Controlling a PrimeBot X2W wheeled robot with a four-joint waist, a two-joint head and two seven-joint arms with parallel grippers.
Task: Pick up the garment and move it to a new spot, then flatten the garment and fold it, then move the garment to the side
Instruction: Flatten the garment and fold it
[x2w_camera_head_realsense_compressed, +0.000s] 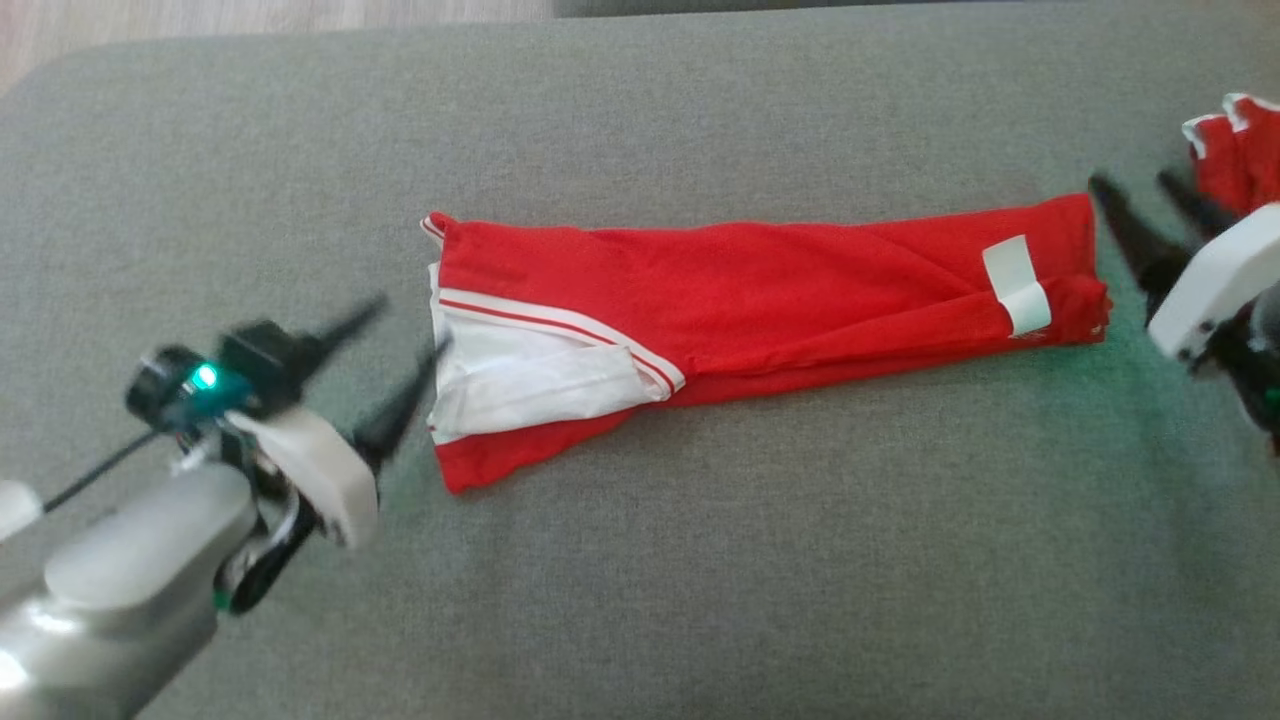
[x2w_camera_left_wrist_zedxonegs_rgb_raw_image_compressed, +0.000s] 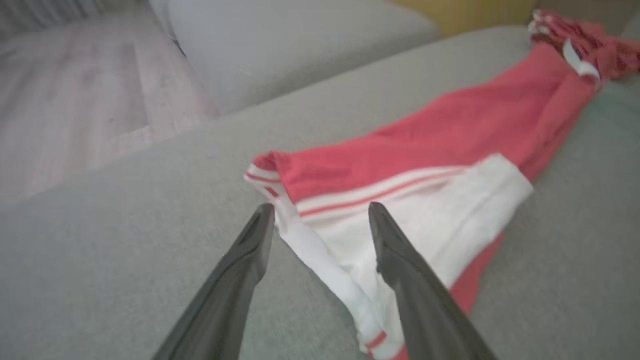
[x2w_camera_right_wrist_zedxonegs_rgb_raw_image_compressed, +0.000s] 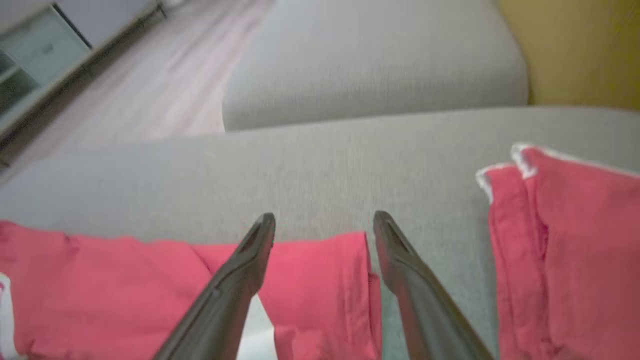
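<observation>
Left forearm (x2w_camera_head_realsense_compressed: 120, 575) nearest; garment (x2w_camera_head_realsense_compressed: 800, 290) lies lengthwise left-to-right.

Grey cushion (x2w_camera_head_realsense_compressed: 640, 580) carries red garment (x2w_camera_head_realsense_compressed: 800, 290) and second red cloth (x2w_camera_head_realsense_compressed: 1248, 150)

The head view's right edge is cutting off a second red garment (x2w_camera_head_realsense_compressed: 1238, 150) and the body of the right gripper (x2w_camera_head_realsense_compressed: 1130, 182), whose fingers are looking blurred, like those of the left gripper (x2w_camera_head_realsense_compressed: 410, 322). In the right wrist view a finger is hiding part of the white label (x2w_camera_right_wrist_zedxonegs_rgb_raw_image_compressed: 259, 332) on the garment (x2w_camera_right_wrist_zedxonegs_rgb_raw_image_compressed: 320, 280).
</observation>
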